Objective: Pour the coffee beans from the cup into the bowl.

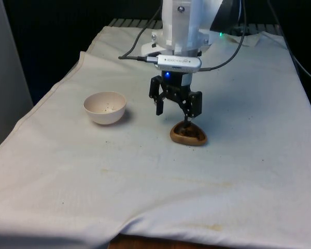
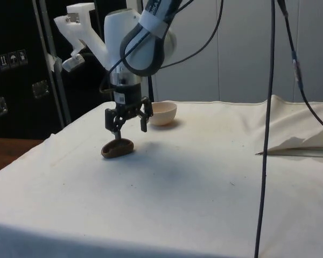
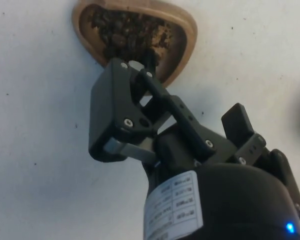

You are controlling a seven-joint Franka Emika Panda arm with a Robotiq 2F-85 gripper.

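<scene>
A low wooden cup holding dark coffee beans rests on the white cloth near the table's middle. My gripper hangs just above it, tilted and open. One finger reaches down to the cup's rim by the beans, while the other finger stays outside the cup. The side view has the gripper right over the wooden cup. A pale round bowl with a few dark specks inside stands apart on the front view's left, and the side view places this bowl behind the gripper.
The white cloth covers the whole table, with a rumpled fold at one edge. A black cable hangs down in the side view's foreground. Cables trail from the arm over the table's far end.
</scene>
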